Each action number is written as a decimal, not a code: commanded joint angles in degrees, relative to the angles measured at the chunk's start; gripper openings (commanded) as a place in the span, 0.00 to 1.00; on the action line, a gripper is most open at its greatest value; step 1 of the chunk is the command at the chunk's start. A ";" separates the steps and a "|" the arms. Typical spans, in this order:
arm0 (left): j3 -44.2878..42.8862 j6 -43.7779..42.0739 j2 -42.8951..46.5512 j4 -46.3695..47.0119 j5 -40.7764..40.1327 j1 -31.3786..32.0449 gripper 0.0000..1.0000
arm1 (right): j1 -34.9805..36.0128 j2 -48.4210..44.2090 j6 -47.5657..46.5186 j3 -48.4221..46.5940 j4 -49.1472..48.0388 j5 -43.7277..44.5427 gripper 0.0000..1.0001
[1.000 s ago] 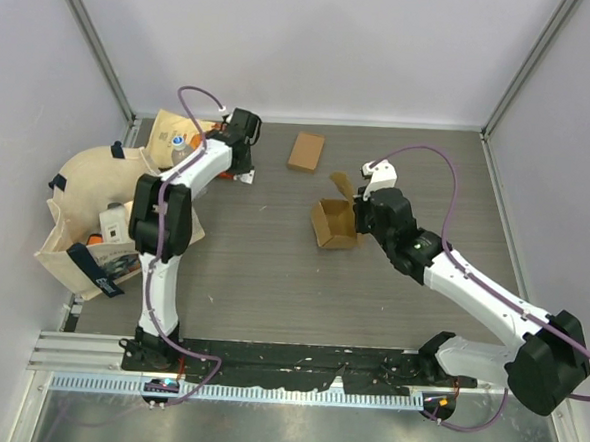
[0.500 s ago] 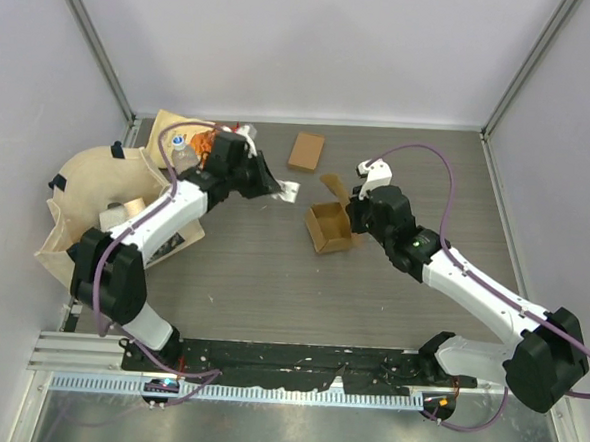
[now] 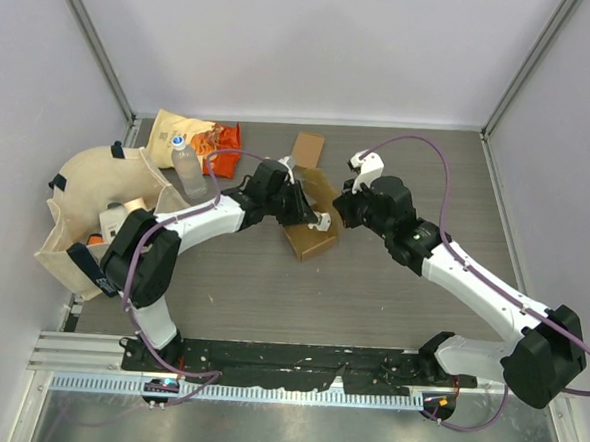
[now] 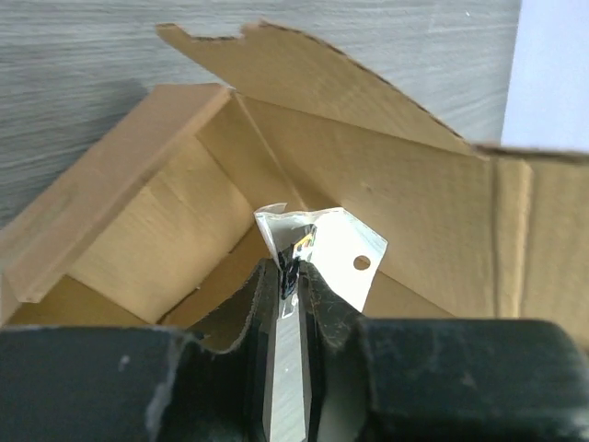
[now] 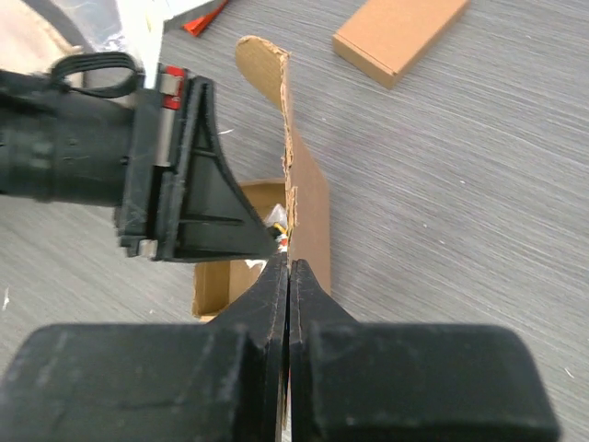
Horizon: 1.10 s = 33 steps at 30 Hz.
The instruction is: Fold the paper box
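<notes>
An open brown paper box sits mid-table. Its lid flap stands up at the far side. My left gripper is shut on a small silvery-white packet and holds it just above the box's inside. My right gripper is shut on the edge of the upright lid flap. In the right wrist view my right gripper pinches the flap, with the left gripper's black body just left of it over the box opening.
A small closed cardboard box lies behind the open one, also in the right wrist view. A beige tote bag with items, snack packets and a bottle fill the left side.
My left arm has swung right from beside the snack packets to the open box, carrying the packet. My right gripper has shifted a little left, keeping the lid flap raised.
</notes>
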<state>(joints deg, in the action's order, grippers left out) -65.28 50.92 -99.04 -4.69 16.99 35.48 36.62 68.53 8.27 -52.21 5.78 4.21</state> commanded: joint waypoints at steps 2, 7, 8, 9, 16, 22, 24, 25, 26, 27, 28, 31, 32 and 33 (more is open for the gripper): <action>-2.04 -2.83 -1.68 -1.45 -5.30 -0.33 0.26 | -0.23 2.30 -2.99 -4.75 -2.70 -9.37 0.01; 5.22 -6.88 8.65 -1.12 -14.87 -0.33 0.70 | -0.41 6.17 -6.33 -8.61 1.50 -13.35 0.01; 6.12 -7.75 10.52 -1.72 -16.10 -0.33 0.78 | -0.50 6.61 -6.86 -8.96 1.86 -13.61 0.01; 6.73 -10.11 12.19 -2.95 -19.33 -0.42 0.80 | -0.59 6.96 -7.91 -9.23 2.21 -13.70 0.01; 16.04 -14.78 28.98 -4.29 -27.28 -1.38 0.84 | -3.04 10.12 -12.93 -12.83 8.98 -20.10 0.01; 17.90 -20.23 30.06 6.16 -28.07 -1.73 0.84 | -4.89 12.76 -15.92 -14.85 12.75 -27.93 0.01; 16.94 -23.22 28.48 8.72 -25.35 -1.82 0.85 | -5.24 13.38 -16.53 -16.25 13.90 -28.81 0.01; 17.02 -24.71 27.95 9.78 -24.47 -1.74 0.85 | -5.24 13.56 -16.71 -16.52 14.52 -29.86 0.01; 17.63 -27.77 27.33 13.35 -23.51 -1.73 0.85 | -5.33 13.73 -17.15 -16.70 14.61 -30.22 0.01; 18.86 -29.19 26.46 14.96 -23.58 -1.73 0.84 | -5.59 13.82 -17.15 -16.70 14.61 -30.40 0.01; 19.13 -30.34 26.27 15.67 -24.28 -1.73 0.84 | -5.86 13.73 -17.06 -16.79 14.61 -30.75 0.01; 22.72 -34.65 26.44 22.58 -26.48 -1.73 0.84 | -6.39 13.03 -16.45 -17.49 14.96 -31.98 0.01; 23.95 -35.18 26.88 24.01 -27.10 -1.73 0.84 | -6.47 12.60 -15.58 -17.32 14.61 -31.55 0.01; 25.45 -35.27 27.32 25.07 -27.10 -1.73 0.84 | -6.91 11.63 -15.39 -17.14 13.74 -31.72 0.01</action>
<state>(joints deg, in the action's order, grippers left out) -43.81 22.09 -73.01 8.58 -8.03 33.95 30.79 82.65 -7.40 -66.89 20.23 -25.43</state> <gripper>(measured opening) 0.838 0.036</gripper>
